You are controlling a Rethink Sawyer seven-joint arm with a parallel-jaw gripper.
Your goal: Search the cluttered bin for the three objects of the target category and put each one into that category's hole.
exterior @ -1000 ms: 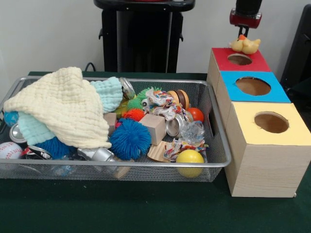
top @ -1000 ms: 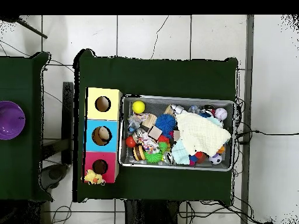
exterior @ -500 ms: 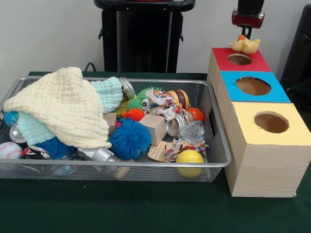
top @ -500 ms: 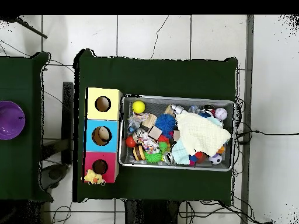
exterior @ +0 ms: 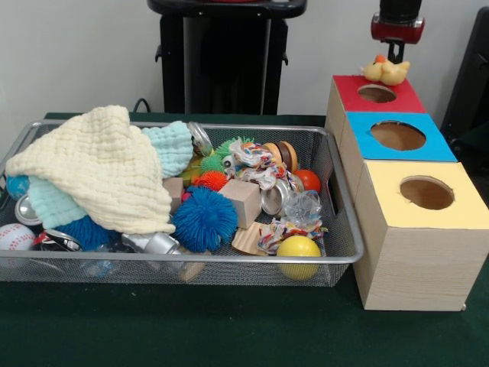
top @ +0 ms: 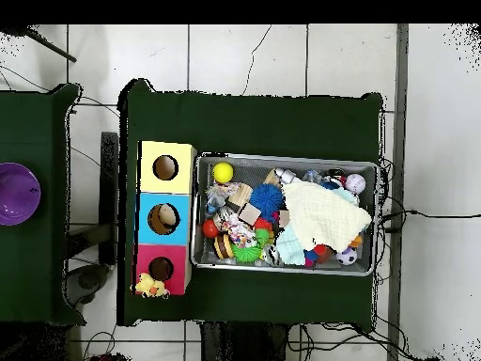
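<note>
The yellow duck [exterior: 386, 71] with its orange beak lies on the far edge of the red box top, just behind the round hole [exterior: 376, 93]. It also shows in the overhead view [top: 147, 285], beside the hole [top: 161, 269]. My gripper [exterior: 395, 52] hangs well behind the duck at the picture's top edge, apart from it; only its red and black lower part shows. The wire mesh bin [exterior: 229, 260] stands left of the boxes, full of toys, and also shows in the overhead view [top: 287, 158]. No teddy bear or tiger shows.
A cream cloth [exterior: 99, 168] and a pale blue cloth [exterior: 170, 145] cover the bin's left half. A blue spiky ball [exterior: 204, 218], rope toys [exterior: 256, 160], a wooden block [exterior: 243, 200] and a yellow ball [exterior: 298, 252] lie at its right. Blue-topped [exterior: 397, 136] and yellow-topped [exterior: 426, 193] boxes stand nearer.
My gripper has moved a little sideways, at about the same height. The duck has stayed on the red box top.
</note>
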